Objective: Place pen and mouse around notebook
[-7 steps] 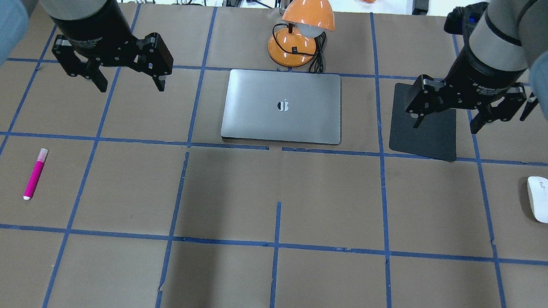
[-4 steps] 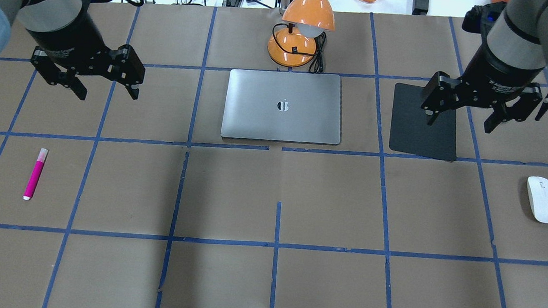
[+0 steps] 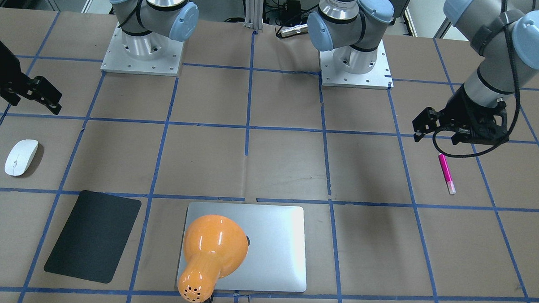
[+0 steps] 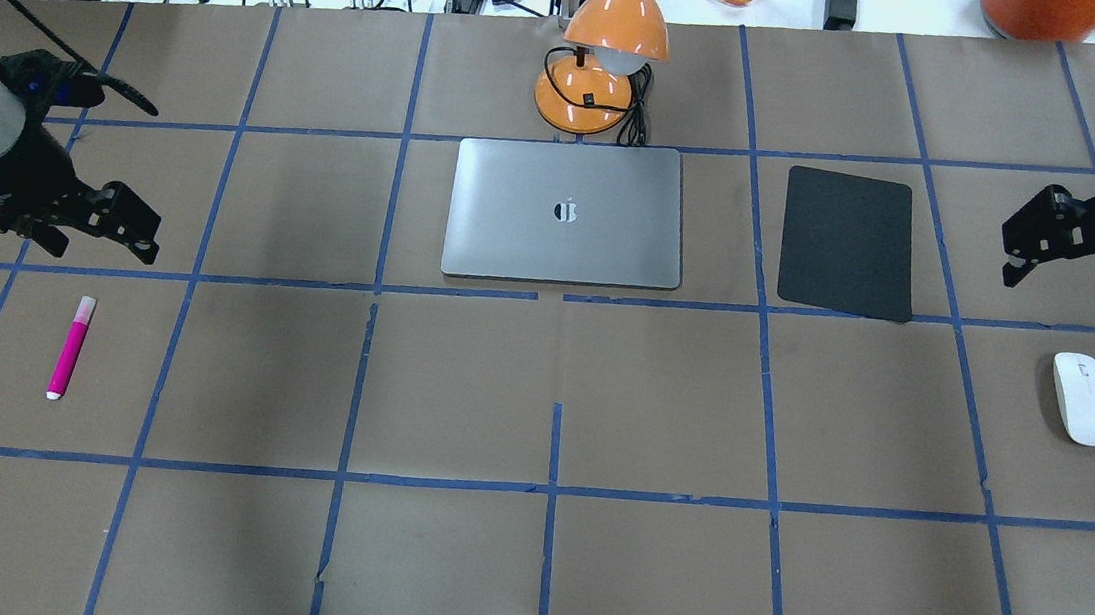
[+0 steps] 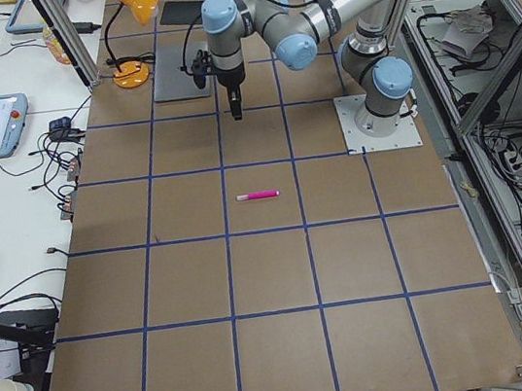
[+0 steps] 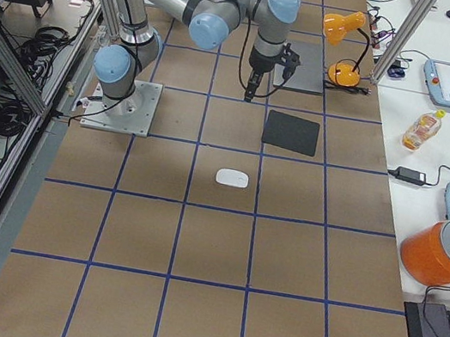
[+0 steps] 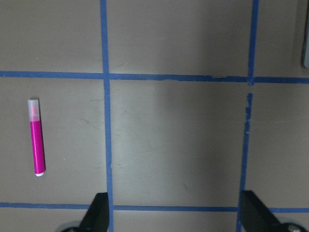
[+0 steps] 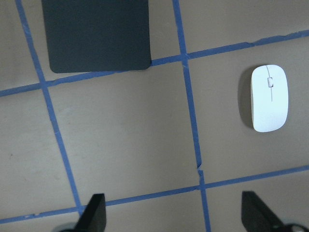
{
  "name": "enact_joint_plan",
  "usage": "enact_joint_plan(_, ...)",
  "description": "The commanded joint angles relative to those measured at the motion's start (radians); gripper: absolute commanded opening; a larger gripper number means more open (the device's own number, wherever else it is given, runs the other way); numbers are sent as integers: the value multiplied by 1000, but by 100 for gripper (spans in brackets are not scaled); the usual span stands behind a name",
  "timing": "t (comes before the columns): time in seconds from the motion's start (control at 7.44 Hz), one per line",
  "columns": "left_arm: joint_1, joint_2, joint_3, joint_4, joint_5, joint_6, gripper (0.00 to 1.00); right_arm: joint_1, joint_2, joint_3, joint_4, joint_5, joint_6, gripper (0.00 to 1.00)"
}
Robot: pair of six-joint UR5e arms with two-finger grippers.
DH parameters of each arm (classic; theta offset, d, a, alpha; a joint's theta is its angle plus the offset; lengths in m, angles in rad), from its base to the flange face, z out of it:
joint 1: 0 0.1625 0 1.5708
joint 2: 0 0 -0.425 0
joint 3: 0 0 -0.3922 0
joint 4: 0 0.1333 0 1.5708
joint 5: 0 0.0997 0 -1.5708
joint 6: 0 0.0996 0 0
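The pen (image 4: 69, 348) lies by the table's left edge, long axis running from the robot's side to the opposite edge, pale cap toward that far edge. It looks light, stiff and apt to roll, so I'd pinch it across mid-barrel. The mouse (image 4: 1084, 397), by the right edge, points the same way; it looks smooth and likely slippery, best taken across its narrow sides. Left jaws and right jaws hang wide open, empty, with the notebook (image 4: 567, 212) mid-table toward the far edge.

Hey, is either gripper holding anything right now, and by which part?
Nothing is held. The left gripper and right gripper are both open and empty; the pen and mouse lie apart from them.
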Motion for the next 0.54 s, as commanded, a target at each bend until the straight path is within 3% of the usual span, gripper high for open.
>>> enact_joint_plan(0.0, 202, -61, -130, 232, -12, 164, 100, -148, 12, 152, -216, 1, -235, 100)
enact_joint_plan(0.13, 214, -113, -160, 324, -11, 215, 100, -190, 37, 221, -320, 1, -329, 100)
enact_joint_plan(0.4, 244, -225, -169, 418, -9, 220, 100, -257, 148, 248, -485, 10, -517, 100)
